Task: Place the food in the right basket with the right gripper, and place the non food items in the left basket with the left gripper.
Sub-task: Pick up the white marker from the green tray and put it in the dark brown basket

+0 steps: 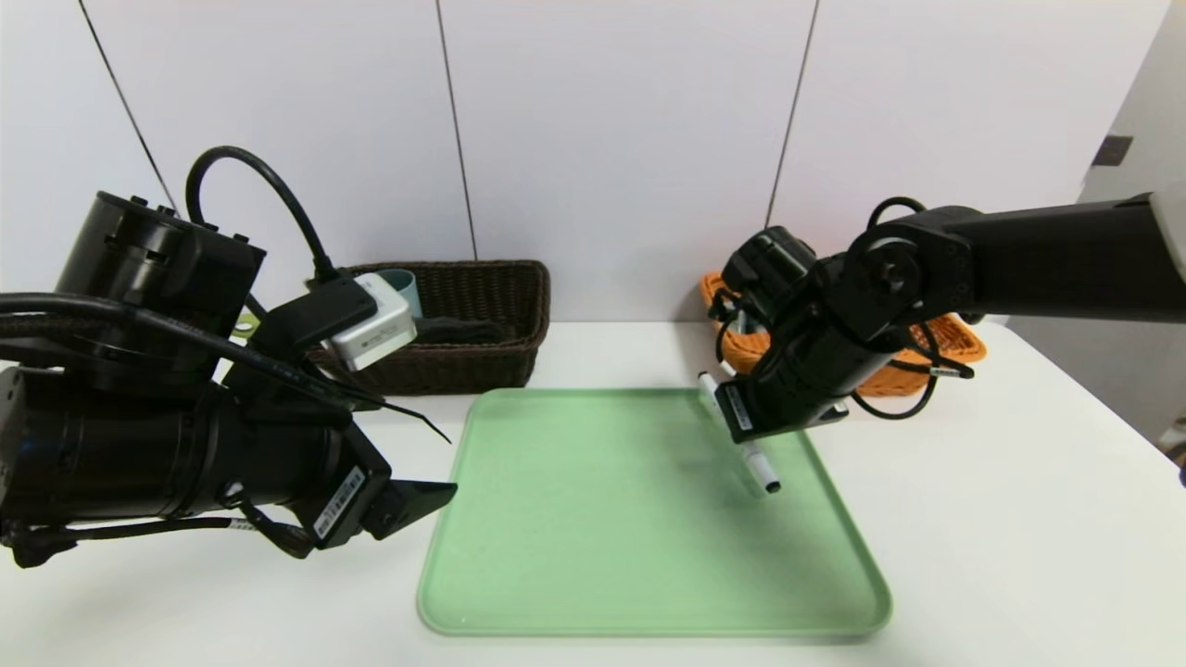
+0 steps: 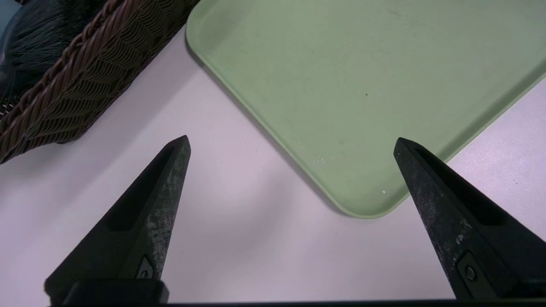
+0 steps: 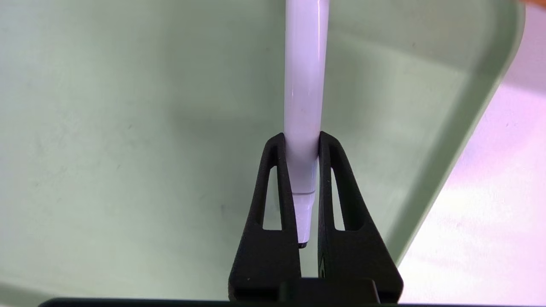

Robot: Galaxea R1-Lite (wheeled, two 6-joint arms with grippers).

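From the head camera our right gripper [image 1: 752,443] pinches the white marker [image 1: 765,471] above the green tray [image 1: 649,593], near the orange basket [image 1: 959,341]. Left wrist: our left gripper [image 2: 292,143] hangs spread, empty, beside the brown basket [image 2: 85,81] over the table [image 2: 239,247]. Right wrist: fingers [image 3: 277,179] clench the marker's tip end, probably so it can be lifted.

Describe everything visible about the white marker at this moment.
The white marker is a thin, glossy plastic stick with a narrower stepped end and a dark tip. The right hand is shut on it, both fingers pinching the barrel near that end. It hangs tilted over the green tray, near the tray's right edge; whether it touches the tray is unclear.
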